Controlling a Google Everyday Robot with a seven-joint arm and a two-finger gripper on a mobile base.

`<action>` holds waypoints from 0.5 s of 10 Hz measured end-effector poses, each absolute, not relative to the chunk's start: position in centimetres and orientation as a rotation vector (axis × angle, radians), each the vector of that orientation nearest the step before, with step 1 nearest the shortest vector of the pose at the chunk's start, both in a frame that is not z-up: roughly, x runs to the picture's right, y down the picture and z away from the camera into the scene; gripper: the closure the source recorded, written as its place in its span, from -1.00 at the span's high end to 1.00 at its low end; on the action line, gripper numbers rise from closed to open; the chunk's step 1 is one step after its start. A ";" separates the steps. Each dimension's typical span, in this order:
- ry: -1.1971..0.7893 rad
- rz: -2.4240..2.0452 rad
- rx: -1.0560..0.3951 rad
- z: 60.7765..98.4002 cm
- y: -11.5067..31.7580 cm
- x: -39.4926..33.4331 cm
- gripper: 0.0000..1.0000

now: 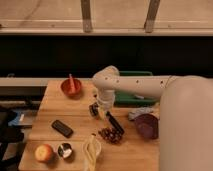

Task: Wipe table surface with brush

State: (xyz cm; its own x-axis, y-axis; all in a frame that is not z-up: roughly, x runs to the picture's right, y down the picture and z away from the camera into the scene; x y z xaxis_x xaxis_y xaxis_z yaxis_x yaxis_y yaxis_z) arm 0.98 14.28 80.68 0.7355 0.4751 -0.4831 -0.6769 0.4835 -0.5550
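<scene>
the gripper [103, 110] hangs low over the middle of the wooden counter [55, 107], at the end of the white arm that reaches in from the right. its fingers are closed partway, and they appear to pinch the upper end of the brush [114, 123]. the brush is a slim black stick that slants down and to the right from the gripper, its far end on or just above the planks, right beside a cluster of dark red grapes [111, 135].

the brush looks light and stiff, so it should sweep without bending. a thin handle pinched at one end can twist in the grip if pressed hard, though, so a hold nearer the middle and a light downward push would be steadier. the grapes sit in its path and would roll easily.

further out, a banana [91, 148] lies near the front edge. a flat black device [62, 128] lies to the left, with a small round tin [65, 150] and an orange-red fruit [44, 152] in the front left corner. a red bowl [71, 86] stands at the back left, a purple bowl [146, 125] at the right, and a green tray [136, 96] sits behind the arm.
</scene>
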 end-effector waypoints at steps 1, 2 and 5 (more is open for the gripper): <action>0.265 0.686 -0.801 80.1 14.9 0.4 -0.74; 0.260 0.670 -0.806 79.6 15.4 0.2 -0.74; 0.308 0.678 -0.832 79.5 17.6 2.9 -0.74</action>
State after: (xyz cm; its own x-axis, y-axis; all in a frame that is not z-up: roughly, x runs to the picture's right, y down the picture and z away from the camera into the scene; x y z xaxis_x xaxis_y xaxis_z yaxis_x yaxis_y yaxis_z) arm 2.94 17.55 79.48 0.7501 0.4303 -0.5022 -0.6613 0.4810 -0.5756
